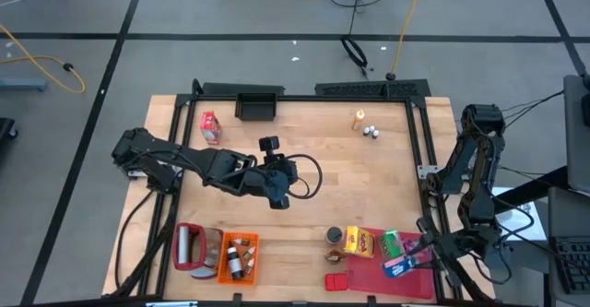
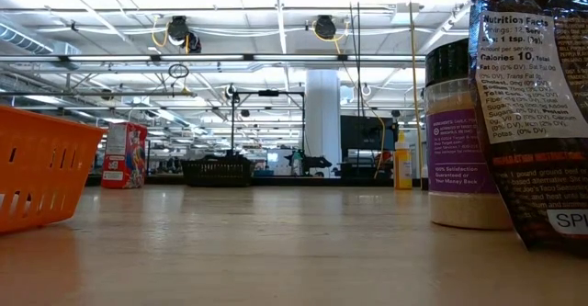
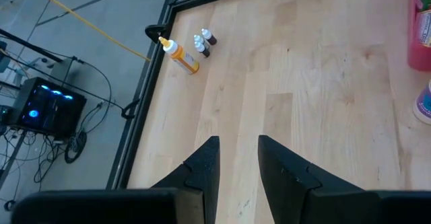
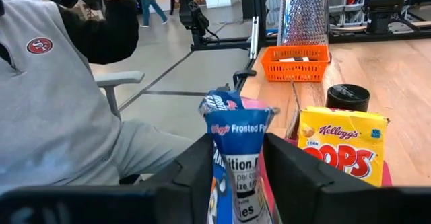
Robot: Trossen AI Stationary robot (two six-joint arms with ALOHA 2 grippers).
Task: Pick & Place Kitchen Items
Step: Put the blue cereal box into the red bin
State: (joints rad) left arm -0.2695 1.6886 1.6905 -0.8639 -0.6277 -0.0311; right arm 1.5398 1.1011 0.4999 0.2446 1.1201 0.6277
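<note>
Right gripper (image 4: 236, 167) down at the near right corner of the table (image 1: 332, 173), fingers spread a little on both sides of a blue box (image 4: 234, 158), maybe touching, hard to tell. Yellow box (image 4: 342, 144) and dark round tin (image 4: 347, 96) just past it. Left gripper (image 3: 238, 158) over the middle, fingers a bit apart, pinching nothing. Orange bottle (image 3: 180, 56) and tiny bottles (image 3: 205, 41) far back.

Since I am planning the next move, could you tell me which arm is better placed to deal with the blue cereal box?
Right. The right gripper has the blue cereal box between its fingers at the pink tray; the left gripper hovers empty mid-table.
</note>
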